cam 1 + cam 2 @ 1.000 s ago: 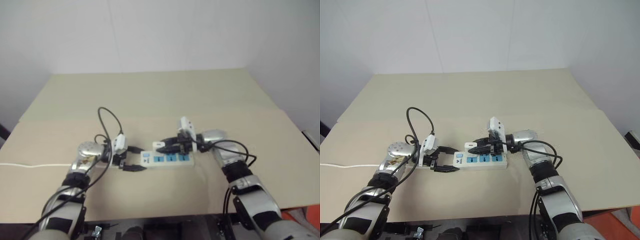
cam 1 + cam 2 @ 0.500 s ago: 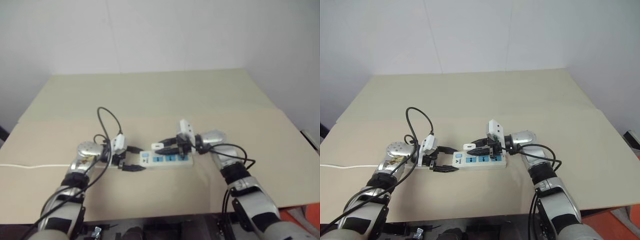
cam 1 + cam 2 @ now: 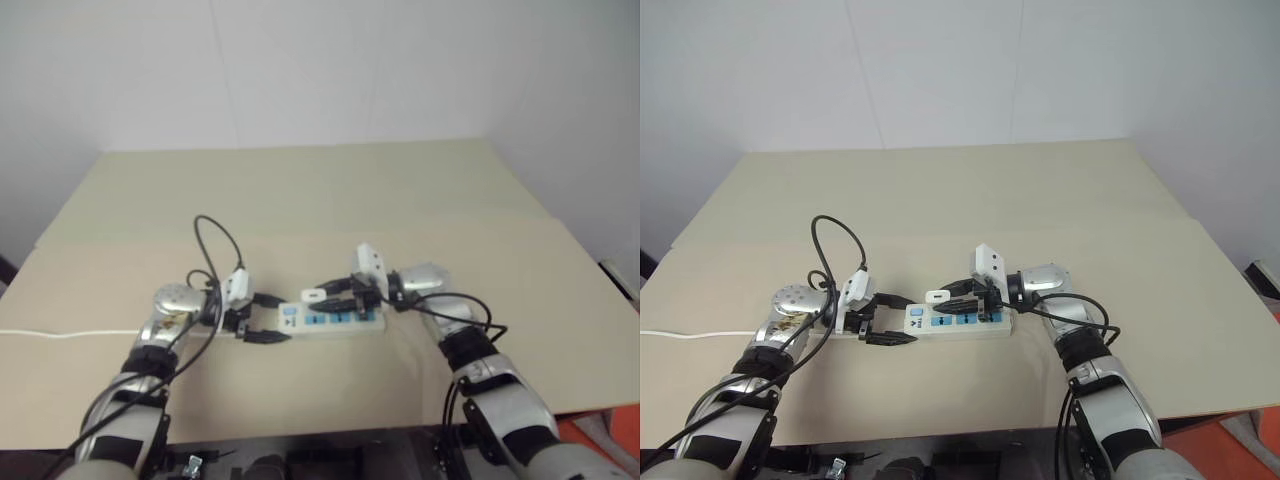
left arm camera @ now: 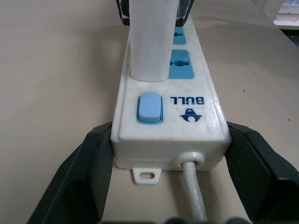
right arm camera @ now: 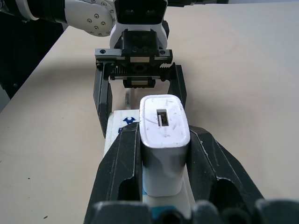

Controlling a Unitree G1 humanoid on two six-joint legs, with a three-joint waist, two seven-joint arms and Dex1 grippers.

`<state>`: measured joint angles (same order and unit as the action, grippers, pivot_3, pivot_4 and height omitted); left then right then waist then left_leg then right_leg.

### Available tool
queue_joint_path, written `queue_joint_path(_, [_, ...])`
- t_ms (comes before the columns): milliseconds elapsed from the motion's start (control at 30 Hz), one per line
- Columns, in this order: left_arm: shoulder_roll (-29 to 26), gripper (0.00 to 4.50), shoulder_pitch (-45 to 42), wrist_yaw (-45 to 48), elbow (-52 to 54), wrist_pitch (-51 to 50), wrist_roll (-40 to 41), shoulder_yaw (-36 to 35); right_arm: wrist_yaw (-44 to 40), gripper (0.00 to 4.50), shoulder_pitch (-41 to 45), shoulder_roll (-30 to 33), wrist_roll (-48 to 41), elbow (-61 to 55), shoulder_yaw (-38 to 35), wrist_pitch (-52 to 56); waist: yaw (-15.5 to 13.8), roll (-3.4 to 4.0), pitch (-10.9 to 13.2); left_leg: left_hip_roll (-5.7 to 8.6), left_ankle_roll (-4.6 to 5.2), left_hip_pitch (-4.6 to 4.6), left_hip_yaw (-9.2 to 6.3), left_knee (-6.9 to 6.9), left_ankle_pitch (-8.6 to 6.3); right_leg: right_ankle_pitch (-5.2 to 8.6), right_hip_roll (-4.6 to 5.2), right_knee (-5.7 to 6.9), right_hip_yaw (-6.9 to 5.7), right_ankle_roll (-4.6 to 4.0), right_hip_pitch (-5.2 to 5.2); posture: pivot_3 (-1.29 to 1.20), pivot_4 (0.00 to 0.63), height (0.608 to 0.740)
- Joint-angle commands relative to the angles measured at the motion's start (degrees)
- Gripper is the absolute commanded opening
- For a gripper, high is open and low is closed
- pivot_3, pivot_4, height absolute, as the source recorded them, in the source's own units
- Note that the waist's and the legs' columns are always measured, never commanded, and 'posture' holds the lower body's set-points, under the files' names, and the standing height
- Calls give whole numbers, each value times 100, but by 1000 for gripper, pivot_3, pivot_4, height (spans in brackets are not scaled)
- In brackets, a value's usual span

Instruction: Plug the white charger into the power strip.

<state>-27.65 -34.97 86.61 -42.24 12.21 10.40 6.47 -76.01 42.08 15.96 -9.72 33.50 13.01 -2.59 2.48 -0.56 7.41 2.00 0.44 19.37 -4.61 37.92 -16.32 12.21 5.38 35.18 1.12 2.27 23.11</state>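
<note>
Right gripper (image 5: 163, 154) clamped on the charger (image 5: 164, 140), one black finger each side, USB port face up toward the wrist cam, charger body upright between the fingers. Directly under it sits the strip (image 4: 168, 116); charger bottom looks to meet the first blue socket just past the switch (image 4: 149, 108), can't tell if the prongs are in or how deep. Beyond the charger, left gripper (image 4: 168, 186) clamped across the strip's cord end, a finger on each long side, cord (image 4: 194, 191) running out between them. Step in hand looks like seating the plug: press straight down along the prong axis, keep charger vertical, no rocking; left should hold the strip flat on the table (image 3: 300, 190) so it doesn't tip or slide; release only after charger base sits flush on the socket face
</note>
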Motion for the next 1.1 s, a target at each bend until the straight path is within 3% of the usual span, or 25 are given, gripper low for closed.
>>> queue_joint_path(33, [37,3251,-49,46,116,34,83,-34,127,1122,-59,-45,295,262,221,110,2,0,0,0,0,-1,0,0,0,0,0,0,1,0,0,0,150,740])
queue_joint_path(267, [38,3251,-63,36,77,66,69,-37,-8,1122,-175,-81,93,174,36,-536,3,0,0,-2,0,-3,-1,0,0,0,-1,1,4,0,0,0,150,740])
queue_joint_path(300, [39,3251,-66,34,74,70,67,-37,-47,1823,-187,-80,50,149,11,-581,2,0,0,-2,0,-3,-1,0,0,0,-1,1,4,0,1,0,150,740])
queue_joint_path(567, [70,3251,-117,31,-15,115,42,-38,-138,4442,-96,-30,-68,218,-118,-618,-12,-1,1,-1,0,9,-4,-1,0,0,-1,4,4,0,7,0,150,740])
queue_joint_path(800, [107,3251,-158,55,-52,-40,119,-84,7,4442,-82,73,-10,195,-174,-747,-23,-1,1,0,0,10,-2,-1,0,0,0,3,3,0,7,0,150,740])
queue_joint_path(867, [143,3986,-195,85,-71,-117,236,-171,37,4500,-94,97,-33,165,-192,-711,-22,-1,2,0,0,10,-3,-1,0,0,0,3,3,0,7,0,150,740])
queue_joint_path(933, [156,4444,-209,209,9,-190,397,-258,85,4500,-102,134,-35,132,-200,-700,-12,-2,3,-1,0,12,-2,-1,0,0,-1,3,3,0,9,0,150,740])
queue_joint_path(1100, [-12,4444,-90,516,524,-464,707,-355,87,4500,-280,321,-273,-433,-314,-443,9,-3,9,-2,0,23,-2,-1,0,0,-2,5,3,0,17,0,150,740])
